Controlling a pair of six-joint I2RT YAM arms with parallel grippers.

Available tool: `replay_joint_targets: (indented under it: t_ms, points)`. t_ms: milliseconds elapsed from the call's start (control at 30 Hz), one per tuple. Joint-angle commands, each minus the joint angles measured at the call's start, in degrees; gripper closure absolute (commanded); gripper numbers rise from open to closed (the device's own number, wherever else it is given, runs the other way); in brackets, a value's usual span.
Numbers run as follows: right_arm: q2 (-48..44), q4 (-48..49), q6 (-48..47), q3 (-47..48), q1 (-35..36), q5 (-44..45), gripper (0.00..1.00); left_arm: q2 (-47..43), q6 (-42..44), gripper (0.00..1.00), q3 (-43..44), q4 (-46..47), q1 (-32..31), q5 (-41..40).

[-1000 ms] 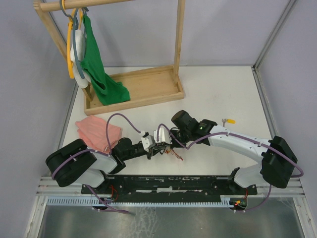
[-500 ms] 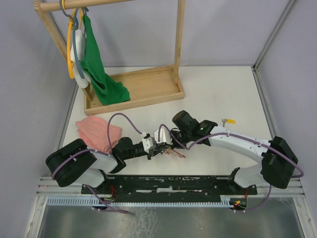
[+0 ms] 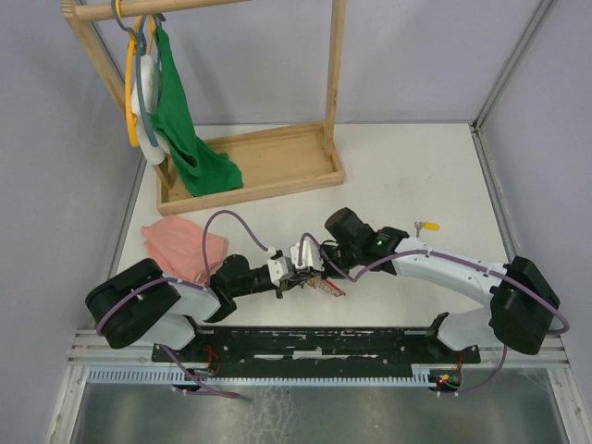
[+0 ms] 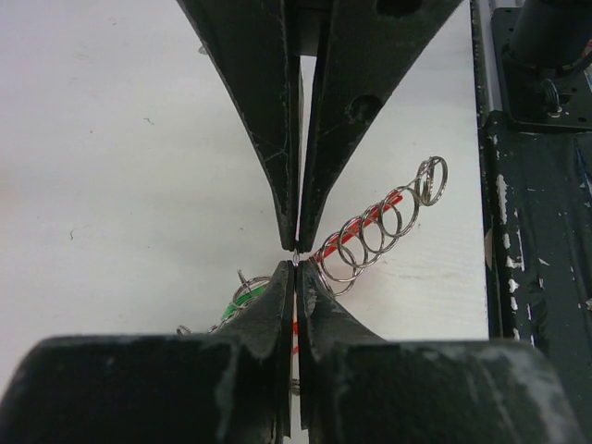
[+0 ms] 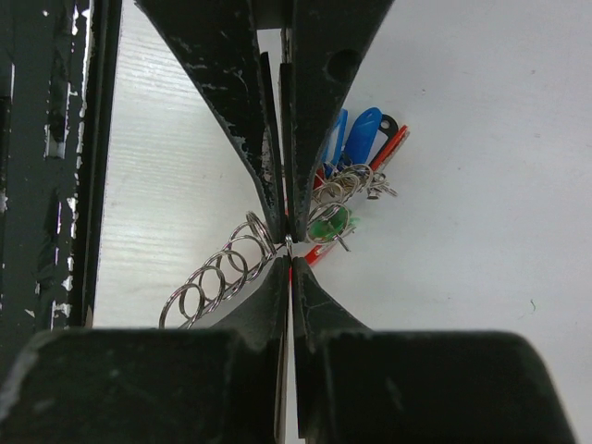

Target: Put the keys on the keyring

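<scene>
**A:** How do the fingers of the left gripper (image 4: 294, 270) stand?

**B:** Pressed flat together, with no gap at the tips. The right gripper (image 4: 297, 246) is the same, its 2 fingers closed on each other. The 2 grippers meet tip to tip, low over the table (image 4: 120, 139).

**A:** Is anything between them?

**B:** A tiny glint of metal sits right where the 4 tips meet. I cannot tell whether either pair actually pinches it.

**A:** And around the tips?

**B:** The keyring bunch (image 3: 324, 285). In the left wrist view a chain of rings (image 4: 379, 227) runs off over a red strip (image 4: 396, 198) toward the black base plate (image 4: 536, 277). On the other side, the green-tagged key (image 5: 328, 223) lies just beside the tips, tangled among small rings. It is unclear whether it is threaded on. 2 blue tags (image 5: 365, 128) lie just past it.

**A:** And the other key?

**B:** The yellow-tagged key (image 3: 427, 225) lies alone on the table, well apart from the bunch, beyond the right arm (image 3: 444, 268).

**A:** What is further out?

**B:** A pink cloth (image 3: 183, 248) lies beside the left arm (image 3: 176, 301). At the back stands a wooden rack (image 3: 277, 166) with a green garment (image 3: 185, 139) hanging from it.
</scene>
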Motion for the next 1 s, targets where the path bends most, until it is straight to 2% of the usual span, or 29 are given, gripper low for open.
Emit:
replay_joint_targets:
  t_ms: [0, 100, 200, 367, 500, 600, 967]
  points:
    - [-5.32, 9.43, 3.3, -3.91, -3.99, -6.78, 0.89, 0.63, 2.98, 0.97, -0.61, 7.91, -0.45, -2.91]
    - [-8.13, 14.72, 7.92, -7.1, -6.25, -6.01, 0.81, 1.78, 2.26, 0.97, -1.96, 12.62, -0.09, -4.12]
    - [-10.13, 19.97, 16.52, -9.23, -6.83, -1.9, 0.73, 3.52, 0.73, 0.97, -2.95, 17.29, 0.85, -4.56]
    - [-11.36, 21.04, 29.2, -9.1, -7.27, 8.57, 0.66, 7.11, -1.94, 0.97, -4.98, 27.18, 2.62, -3.54]
    - [-11.07, 23.61, 33.12, -10.03, -7.3, 9.2, 0.59, 9.55, -3.69, 0.97, -4.97, 31.25, 3.4, -2.61]
    - [-10.42, 26.03, 32.37, -11.28, -7.29, 5.0, 0.54, 9.63, -4.01, 0.97, -4.51, 31.29, 3.51, -2.24]
    - [-4.7, 28.16, 34.16, -13.57, -7.27, 0.78, 0.55, 9.24, -4.09, 0.97, -3.8, 31.29, 5.16, -0.12]
